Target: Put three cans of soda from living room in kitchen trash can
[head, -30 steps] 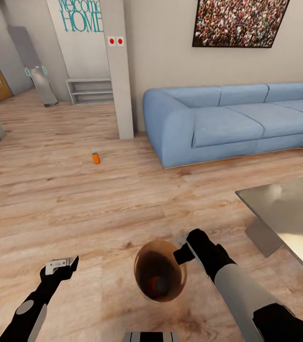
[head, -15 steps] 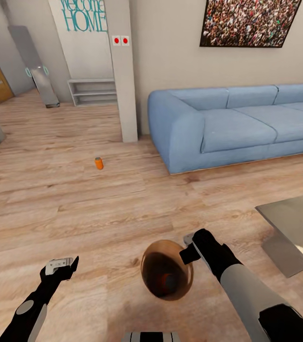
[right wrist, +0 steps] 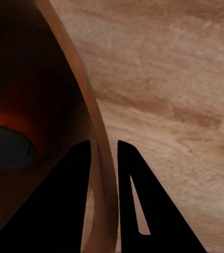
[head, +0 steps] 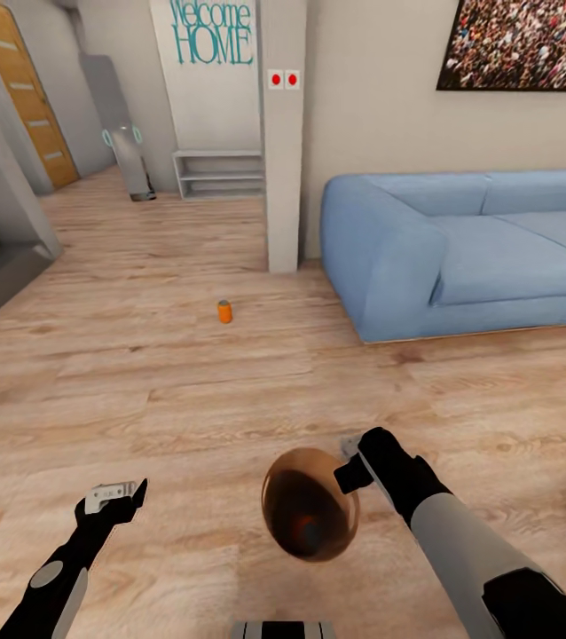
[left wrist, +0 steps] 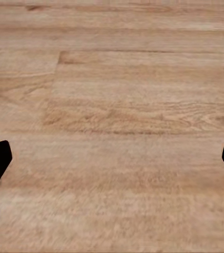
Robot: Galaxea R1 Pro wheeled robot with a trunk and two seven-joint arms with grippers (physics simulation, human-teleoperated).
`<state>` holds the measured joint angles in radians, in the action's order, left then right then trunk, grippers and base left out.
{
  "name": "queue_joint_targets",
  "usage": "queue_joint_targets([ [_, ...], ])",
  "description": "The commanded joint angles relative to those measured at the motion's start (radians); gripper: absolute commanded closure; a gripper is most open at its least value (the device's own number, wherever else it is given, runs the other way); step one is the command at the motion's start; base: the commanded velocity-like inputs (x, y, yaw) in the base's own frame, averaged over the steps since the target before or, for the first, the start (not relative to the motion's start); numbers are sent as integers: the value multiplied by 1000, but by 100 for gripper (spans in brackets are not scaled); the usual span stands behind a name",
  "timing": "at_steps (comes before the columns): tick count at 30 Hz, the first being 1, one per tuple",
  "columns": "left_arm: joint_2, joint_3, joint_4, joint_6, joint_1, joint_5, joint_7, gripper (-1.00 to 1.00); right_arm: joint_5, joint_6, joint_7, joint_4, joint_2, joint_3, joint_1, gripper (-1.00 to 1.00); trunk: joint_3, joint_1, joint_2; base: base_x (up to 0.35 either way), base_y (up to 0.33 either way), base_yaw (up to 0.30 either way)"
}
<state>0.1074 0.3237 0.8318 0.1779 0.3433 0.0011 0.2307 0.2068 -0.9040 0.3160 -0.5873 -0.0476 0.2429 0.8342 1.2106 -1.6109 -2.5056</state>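
Right tool [head: 347, 463] pinches rim of our tash can [head: 310, 515], can inside. Left tool [head: 116, 493] wide apart, holds nothing. Orange can of soda [head: 224, 311] stands on floor [head: 185, 399].

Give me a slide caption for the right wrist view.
Right gripper pinching the copper-brown trash can's rim above the wood floor.

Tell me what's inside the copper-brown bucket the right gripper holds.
Inside the copper-brown bucket, clamped at its rim by the right gripper, an orange shape and a bluish one lie at the bottom. The dark interior hides how many cans there are.
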Motion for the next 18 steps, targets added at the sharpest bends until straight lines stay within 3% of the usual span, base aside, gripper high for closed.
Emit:
queue_joint_targets([
  [1,0,0,0,0,0,0,0,-100,-17,-3,3,0,0,-1,0,100,-1,0,0,261,190,241],
  [7,0,0,1,0,-6,0,-1,-100,-19,-3,3,0,2,-2,0,100,-3,0,0,265,184,175],
  [18,0,0,1,0,-12,0,0,-100,-23,-1,5,0,9,-11,0,100,-3,0,0,298,118,21],
])
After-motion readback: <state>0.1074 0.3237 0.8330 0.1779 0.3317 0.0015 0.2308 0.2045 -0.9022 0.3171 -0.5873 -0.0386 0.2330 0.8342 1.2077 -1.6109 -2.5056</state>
